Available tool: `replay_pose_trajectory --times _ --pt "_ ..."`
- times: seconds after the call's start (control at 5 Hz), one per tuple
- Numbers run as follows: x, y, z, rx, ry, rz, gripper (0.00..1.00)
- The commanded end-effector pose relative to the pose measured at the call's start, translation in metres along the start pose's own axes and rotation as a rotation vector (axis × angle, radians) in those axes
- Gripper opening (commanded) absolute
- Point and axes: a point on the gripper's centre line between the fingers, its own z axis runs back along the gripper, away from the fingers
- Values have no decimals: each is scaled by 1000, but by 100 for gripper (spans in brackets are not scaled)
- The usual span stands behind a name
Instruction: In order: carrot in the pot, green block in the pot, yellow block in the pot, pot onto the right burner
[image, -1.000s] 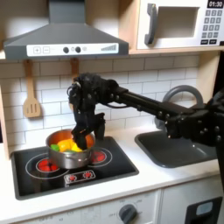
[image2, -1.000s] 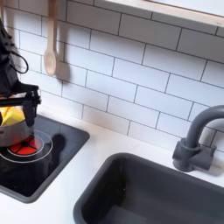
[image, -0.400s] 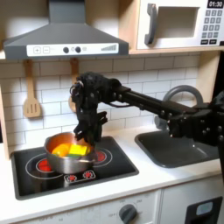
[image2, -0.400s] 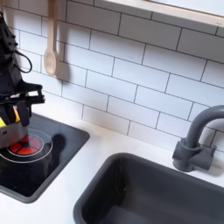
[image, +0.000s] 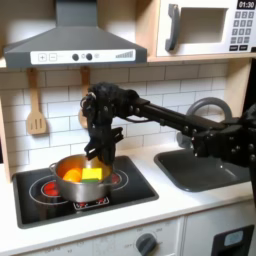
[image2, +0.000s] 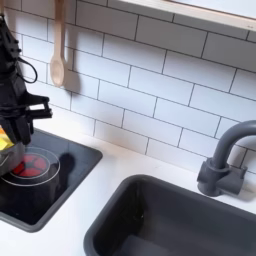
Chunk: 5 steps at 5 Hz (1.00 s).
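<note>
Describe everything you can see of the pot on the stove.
The pot is round, shiny steel, wider than tall, with straight sides. It stands upright and open on the black stovetop, between the two red burner rings in the first exterior view. Inside lie a yellow block and something orange, likely the carrot; a green piece shows under the yellow block. The black gripper is at its far rim; whether it grips the rim cannot be told.

Stovetop and its load

The black stovetop (image: 120, 197) carried the pot (image: 73, 172), seemingly straddling both red burners, directly beneath the fingers.
</note>
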Motion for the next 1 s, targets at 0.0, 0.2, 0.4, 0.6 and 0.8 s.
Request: replay_pose_trajectory --times 0.0,0.2,0.4,0.6,0.8 --pt "1 -2 -2 4 5 -13 0" --pt "1 -9 -2 12 5 -26 0" --pt "2 -15 -2 16 5 -33 0" --pt "2 -29 -3 16 5 -56 0" --pt "2 -41 -6 17 8 -74 0"
